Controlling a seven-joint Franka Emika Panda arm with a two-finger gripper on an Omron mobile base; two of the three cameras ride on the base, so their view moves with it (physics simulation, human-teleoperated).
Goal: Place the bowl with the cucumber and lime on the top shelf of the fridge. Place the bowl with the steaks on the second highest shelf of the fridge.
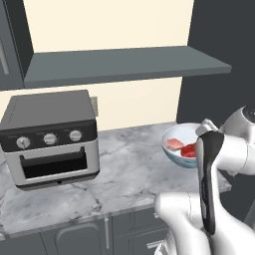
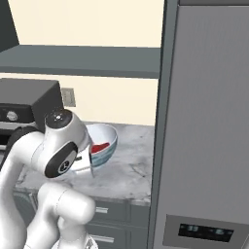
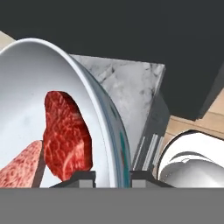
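Gripper (image 3: 113, 175) at bottom of hand view, jaws pinching rim of bowl (image 3: 52, 87) holding steaks (image 3: 65, 135); bowl sits lower right in left base view on marble bench (image 1: 119, 164). Advice: keep bowl level while lifting, clear fridge (image 2: 209, 126) door edge

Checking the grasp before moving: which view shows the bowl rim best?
Hand view: the bowl rim runs down between the end effector tips. Left base view shows the whole bowl partly behind the arm; right base shows half.
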